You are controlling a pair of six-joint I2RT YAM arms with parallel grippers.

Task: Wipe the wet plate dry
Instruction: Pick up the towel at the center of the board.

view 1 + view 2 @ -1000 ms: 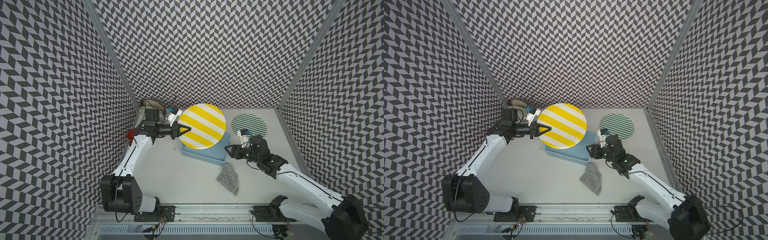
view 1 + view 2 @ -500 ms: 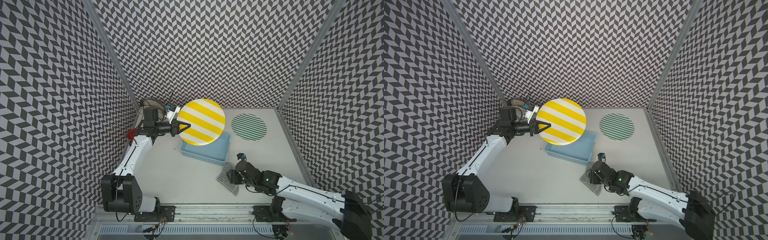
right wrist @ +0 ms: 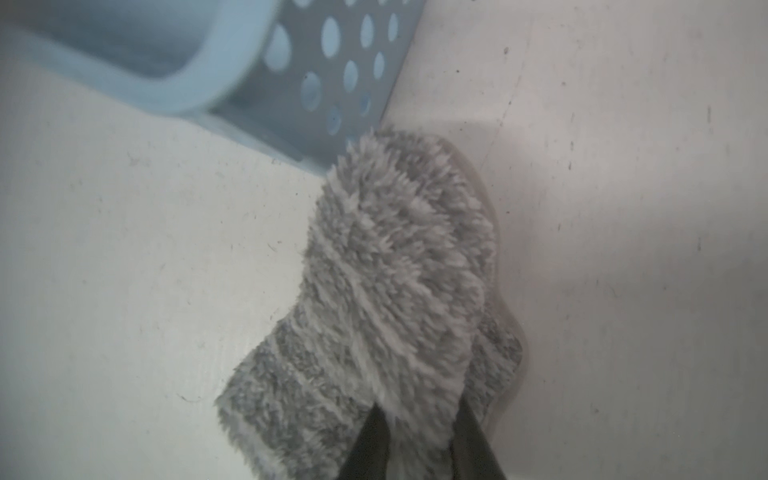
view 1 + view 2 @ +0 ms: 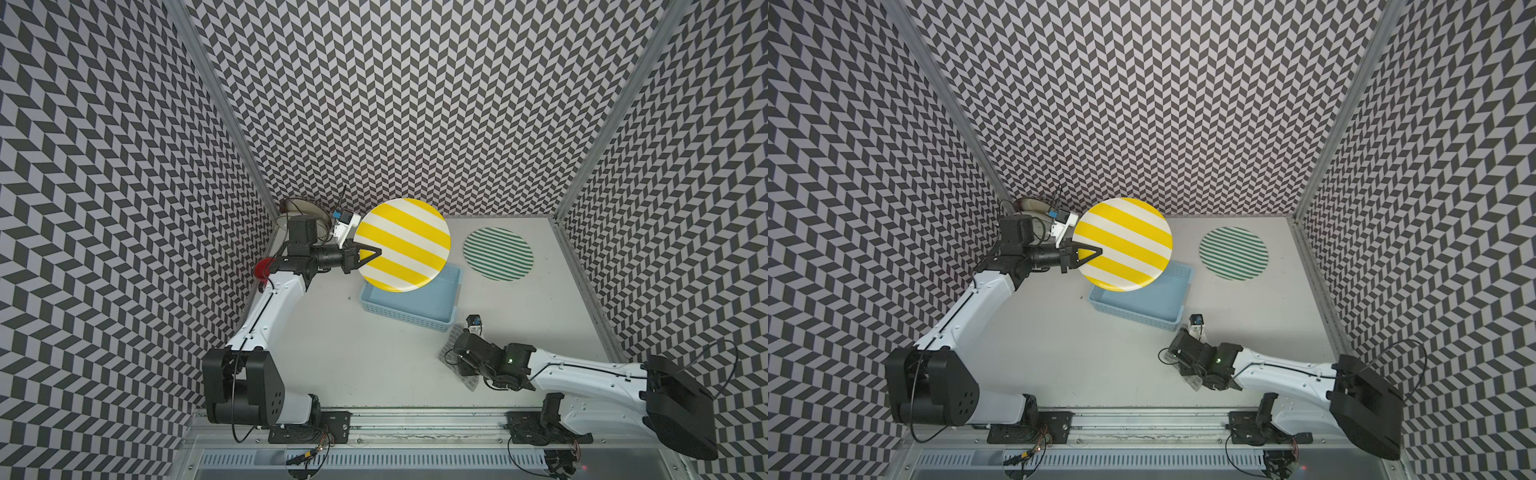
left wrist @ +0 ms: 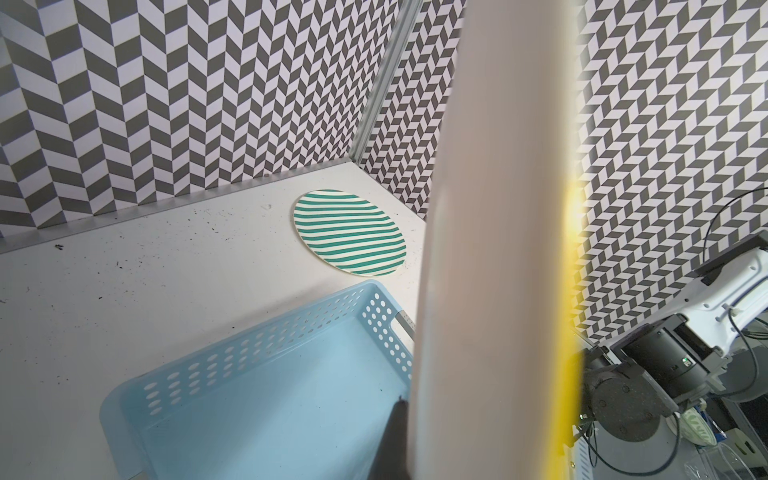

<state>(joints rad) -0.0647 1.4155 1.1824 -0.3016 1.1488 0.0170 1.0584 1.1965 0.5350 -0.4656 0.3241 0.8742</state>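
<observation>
Both top views are bright, evenly lit from above and sharp, with soft shadows on the white table (image 4: pixel 353 353) around the blue basket (image 4: pixel 405 322). The zigzag walls (image 4: pixel 415 104) stretch toward the edges. In the left wrist view the yellow striped plate (image 5: pixel 490 249), close to the lens, is a blurred band with a glowing yellow fringe, and the basket behind is crisp. The right wrist view is dimmer: the basket's corner is out of focus, and a shadow darkens the table past the grey cloth (image 3: pixel 395 270).
</observation>
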